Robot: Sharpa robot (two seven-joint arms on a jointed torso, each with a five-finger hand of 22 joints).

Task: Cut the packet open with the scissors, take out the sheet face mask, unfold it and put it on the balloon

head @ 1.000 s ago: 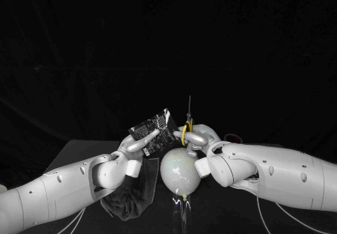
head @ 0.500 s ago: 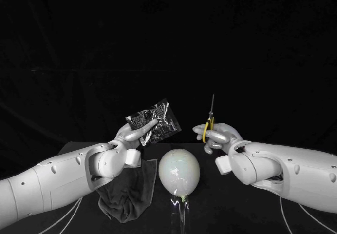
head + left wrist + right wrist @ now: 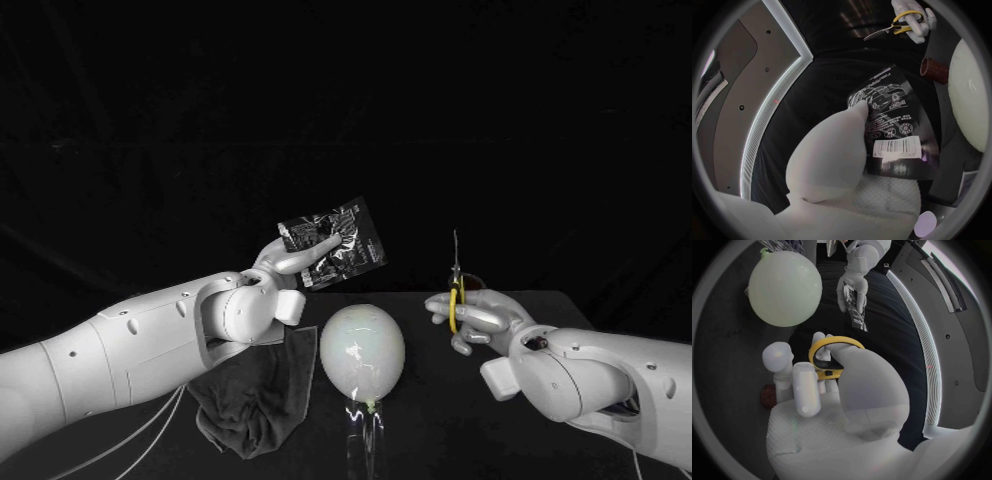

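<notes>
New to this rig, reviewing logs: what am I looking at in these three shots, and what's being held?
This is a two-armed robot. The square picture comes from its head camera, looking down at a black table; the round ones come from fisheye cameras at each wrist. On the table are a pale balloon and a dark cloth. The left robot hand holds up the packet; the right robot hand holds yellow-handled scissors, blades pointing up.

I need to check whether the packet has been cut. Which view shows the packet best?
The left wrist view: the packet is close and large there, its printed face and barcode plain, held by the left hand. The head view shows it smaller, held up; the right wrist view shows it small and foreshortened.
</notes>
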